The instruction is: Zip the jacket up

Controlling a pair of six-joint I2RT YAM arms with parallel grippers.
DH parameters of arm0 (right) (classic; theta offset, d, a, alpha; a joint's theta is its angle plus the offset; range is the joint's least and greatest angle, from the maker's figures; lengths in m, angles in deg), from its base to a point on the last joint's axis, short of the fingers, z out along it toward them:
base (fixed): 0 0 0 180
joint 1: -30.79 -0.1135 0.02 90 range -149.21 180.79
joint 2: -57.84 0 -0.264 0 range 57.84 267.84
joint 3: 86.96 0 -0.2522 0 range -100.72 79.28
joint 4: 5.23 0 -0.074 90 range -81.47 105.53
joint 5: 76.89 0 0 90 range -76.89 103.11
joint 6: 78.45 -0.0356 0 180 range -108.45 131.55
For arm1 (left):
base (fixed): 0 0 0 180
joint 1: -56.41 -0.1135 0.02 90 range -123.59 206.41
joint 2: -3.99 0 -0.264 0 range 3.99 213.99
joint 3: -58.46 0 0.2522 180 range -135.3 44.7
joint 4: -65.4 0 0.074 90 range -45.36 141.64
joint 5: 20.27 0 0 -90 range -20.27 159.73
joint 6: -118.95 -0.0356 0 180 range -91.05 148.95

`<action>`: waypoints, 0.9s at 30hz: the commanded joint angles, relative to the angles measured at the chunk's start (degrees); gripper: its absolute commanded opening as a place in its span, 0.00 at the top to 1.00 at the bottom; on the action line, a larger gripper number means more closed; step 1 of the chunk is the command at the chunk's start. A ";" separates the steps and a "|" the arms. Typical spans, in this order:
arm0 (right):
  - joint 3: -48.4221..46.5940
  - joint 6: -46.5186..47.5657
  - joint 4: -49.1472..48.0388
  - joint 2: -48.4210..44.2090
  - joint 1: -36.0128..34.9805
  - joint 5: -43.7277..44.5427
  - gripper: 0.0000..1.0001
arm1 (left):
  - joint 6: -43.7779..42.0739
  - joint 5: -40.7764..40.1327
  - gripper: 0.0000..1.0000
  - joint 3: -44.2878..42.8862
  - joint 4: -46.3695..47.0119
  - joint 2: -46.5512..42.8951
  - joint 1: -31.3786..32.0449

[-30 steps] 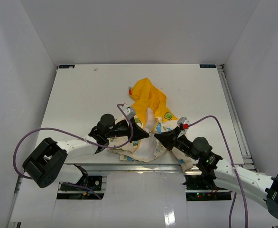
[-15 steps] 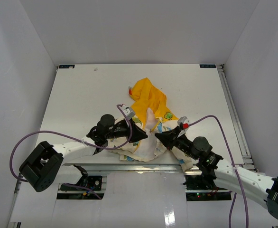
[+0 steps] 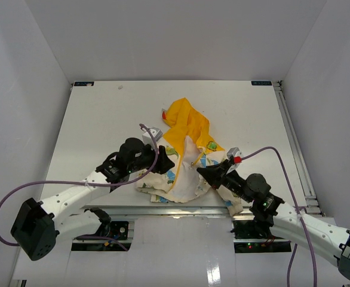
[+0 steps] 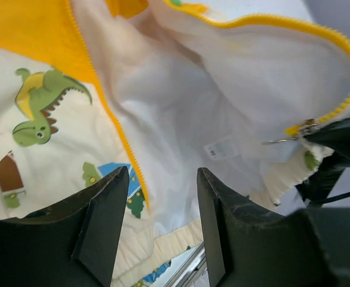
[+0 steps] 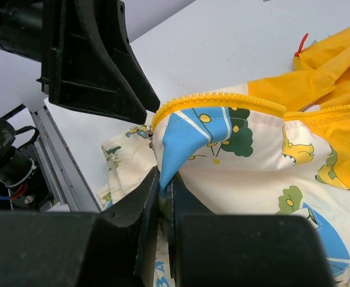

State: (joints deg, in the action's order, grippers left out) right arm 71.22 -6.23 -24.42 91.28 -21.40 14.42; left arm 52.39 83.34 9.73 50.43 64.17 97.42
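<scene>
**Yellow zipper edge open, one corner of the jacket pinched**

The jacket (image 3: pixel 186 176) lies crumpled in the middle of the white table (image 3: pixel 103 107), a little toward the near edge. Its yellow-orange hood (image 3: pixel 187 122) points to the far side, and the cream printed body is between the two arms. The front is not zipped: the wrist views show the two rows of yellow zipper teeth (image 4: pixel 318 30) apart, with the pale inner fabric visible between them.

The right gripper (image 3: pixel 200 171) is at the right side of the jacket body. Its fingers (image 5: pixel 136 209) are pressed together on a fold of cream and blue printed fabric, just under the end of one zipper row. The small metal slider (image 4: pixel 303 128) sits at this same end, just beside the clamped fold.

The left gripper (image 3: pixel 165 161) is at the left side of the jacket, close to the right one. Its fingers (image 4: pixel 109 203) stand apart with nothing between them, above the open front and the inner fabric. I cannot tell if they touch the cloth.

A green dinosaur print (image 4: pixel 40 104) is on the outer panel left of the other zipper row. A small white label (image 4: pixel 223 147) is sewn on the inner fabric. A thin red loop (image 5: pixel 300 45) shows at the edge of the hood.
</scene>
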 commanded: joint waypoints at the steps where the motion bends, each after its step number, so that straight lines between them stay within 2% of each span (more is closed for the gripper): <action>1: -0.29 -0.06 -0.36 -2.69 0.11 -0.47 0.92 | -0.85 -6.06 0.39 -4.40 -16.32 3.42 0.95; 7: 0.23 -0.15 0.44 -4.14 0.06 -0.57 0.92 | -2.96 -3.44 0.38 -6.44 -18.32 12.63 3.35; 11: 0.67 -0.23 0.61 -5.31 0.07 -0.52 0.92 | -4.09 -5.58 0.37 -8.86 -20.31 17.90 7.01; 18: 1.02 -0.23 0.78 -5.32 0.07 -0.26 0.92 | -5.14 -7.35 0.35 -11.45 -21.32 21.32 10.68; 27: 0.85 -0.15 1.07 -5.96 0.13 -0.12 0.92 | -4.52 -8.56 0.46 -12.03 -23.70 22.66 11.76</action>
State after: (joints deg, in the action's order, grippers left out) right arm 72.01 -6.25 -21.21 86.30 -21.35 14.40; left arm 47.84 75.54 -0.47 28.54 86.46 108.55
